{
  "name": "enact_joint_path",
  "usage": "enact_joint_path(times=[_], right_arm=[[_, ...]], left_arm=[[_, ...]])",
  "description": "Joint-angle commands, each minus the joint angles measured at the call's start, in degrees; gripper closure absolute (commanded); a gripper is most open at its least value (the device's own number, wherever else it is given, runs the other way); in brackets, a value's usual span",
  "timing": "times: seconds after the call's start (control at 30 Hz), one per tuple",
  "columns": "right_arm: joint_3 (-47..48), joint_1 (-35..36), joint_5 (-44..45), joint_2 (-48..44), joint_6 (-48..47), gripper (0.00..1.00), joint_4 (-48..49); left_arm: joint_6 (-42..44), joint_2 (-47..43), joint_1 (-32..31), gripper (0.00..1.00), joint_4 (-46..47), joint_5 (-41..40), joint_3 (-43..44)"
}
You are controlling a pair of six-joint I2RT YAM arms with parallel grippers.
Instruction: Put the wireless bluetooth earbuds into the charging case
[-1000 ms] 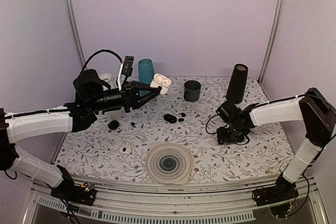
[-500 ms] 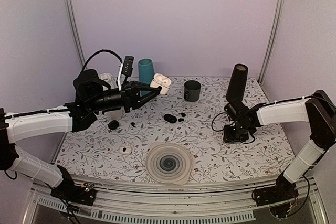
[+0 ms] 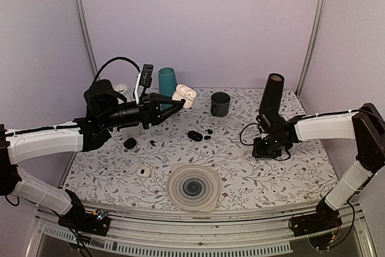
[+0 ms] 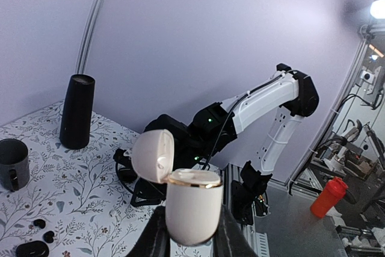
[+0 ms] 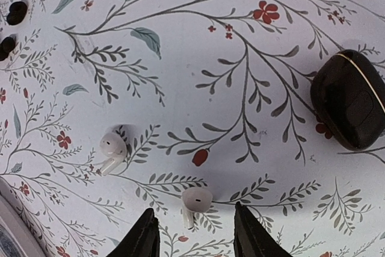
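My left gripper (image 4: 191,234) (image 3: 178,102) is shut on a white charging case (image 4: 191,204), held up in the air with its lid (image 4: 153,156) flipped open. My right gripper (image 5: 194,222) (image 3: 261,148) hangs open just above the table. Its fingertips (image 5: 147,233) straddle a white stemmed earbud (image 5: 197,200) without touching it. A second white one (image 5: 112,148) lies to its left. The two tiny black wireless bluetooth earbuds (image 5: 15,12) (image 3: 208,132) lie farther off, beside a black oval case (image 3: 195,135).
Another black oval case (image 5: 351,108) lies right of my right gripper. On the flowered table stand a tall black cylinder (image 3: 271,95), a dark mug (image 3: 221,104), a teal cup (image 3: 167,81) and a round ribbed disc (image 3: 193,187). Small items (image 3: 130,143) (image 3: 142,171) lie at left.
My right gripper has shifted a little over the table and its jaws have narrowed around the white earbud. The left arm and its case have stayed still.
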Motion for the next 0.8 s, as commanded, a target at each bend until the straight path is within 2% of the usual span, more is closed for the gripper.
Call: enact_joint_path(times=[0.0,0.4,0.77], right_arm=[[1.5,-0.3,0.5,2.6,2.4,0.61,1.5],[3.5,0.7,1.8,7.0,3.1,0.73,1.2],[6.3,3.1,6.4,10.3,1.9,0.74,-4.0]], left_arm=[[0.8,-1.4,0.7,1.0,0.9,0.3,-0.5],[1.0,-2.6,1.4,1.0,0.6,0.1,-1.5],[0.7,-2.7,1.5,1.0,1.2,0.3,-2.0]])
